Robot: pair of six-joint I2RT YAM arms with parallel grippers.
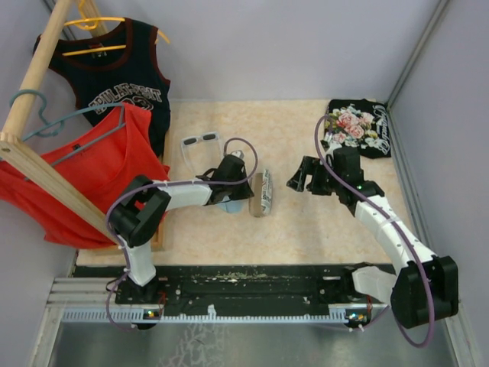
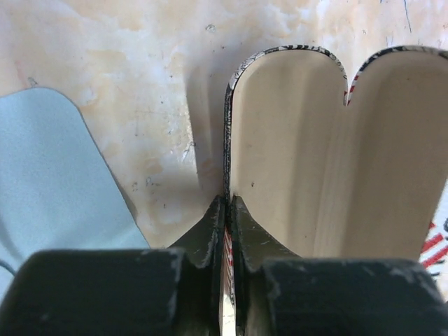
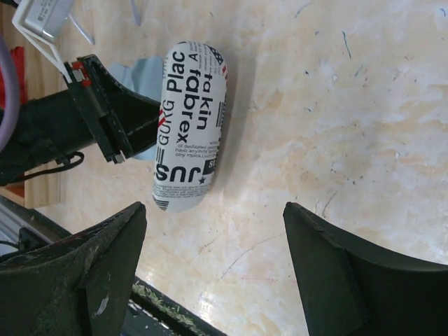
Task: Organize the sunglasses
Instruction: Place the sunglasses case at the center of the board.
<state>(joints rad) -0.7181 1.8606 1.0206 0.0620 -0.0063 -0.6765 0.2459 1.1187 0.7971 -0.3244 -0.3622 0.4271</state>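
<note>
The white-framed sunglasses (image 1: 200,141) lie on the table at the back left, beyond my left arm, with nothing touching them. My left gripper (image 1: 244,182) (image 2: 227,204) is shut on the thin edge of one half of the printed case (image 1: 263,193) (image 2: 294,154), which stands open and shows its beige inside. A light-blue cloth (image 1: 228,206) (image 2: 49,182) lies under and left of that gripper. My right gripper (image 1: 306,177) (image 3: 213,207) hangs open over bare table to the right of the case (image 3: 190,119), holding nothing.
A red shirt (image 1: 84,180) and a black jersey (image 1: 114,76) hang on a wooden rack (image 1: 34,76) at the left. A folded black floral shirt (image 1: 355,128) lies at the back right. Walls close in on both sides.
</note>
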